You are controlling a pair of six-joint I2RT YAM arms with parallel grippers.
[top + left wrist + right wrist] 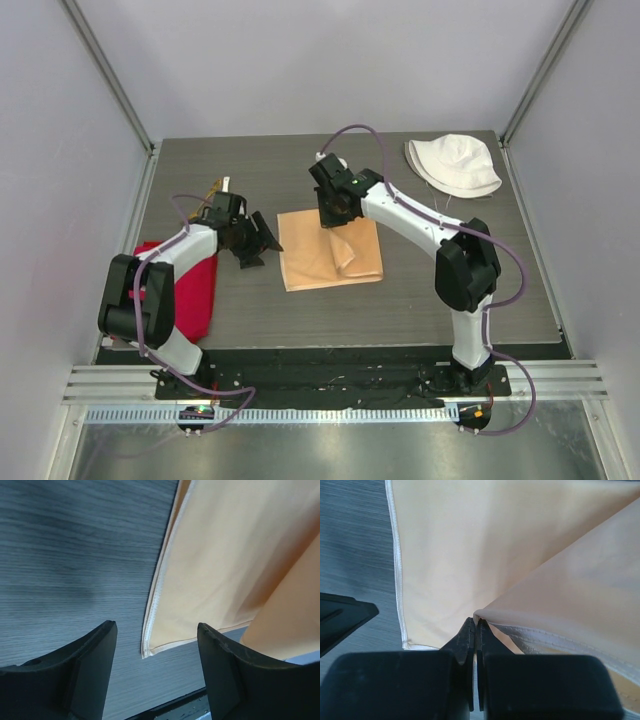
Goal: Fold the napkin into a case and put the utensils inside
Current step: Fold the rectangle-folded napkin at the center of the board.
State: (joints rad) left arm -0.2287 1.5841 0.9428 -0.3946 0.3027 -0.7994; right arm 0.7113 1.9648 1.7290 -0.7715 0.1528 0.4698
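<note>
Two grippers meet at the napkin [330, 255], which lies in the middle of the table [450, 295]. The right gripper [476, 622] is clamped on the raised edge of the napkin's upper flap. The left gripper [157, 630] hovers with jaws wide apart beside its left corner.

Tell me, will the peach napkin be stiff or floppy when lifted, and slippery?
Probably floppy: the napkin drapes in a fold where the right gripper pinches its edge. Likely light, as that small pinch holds the flap up. Its sheen suggests it may slide easily.
</note>
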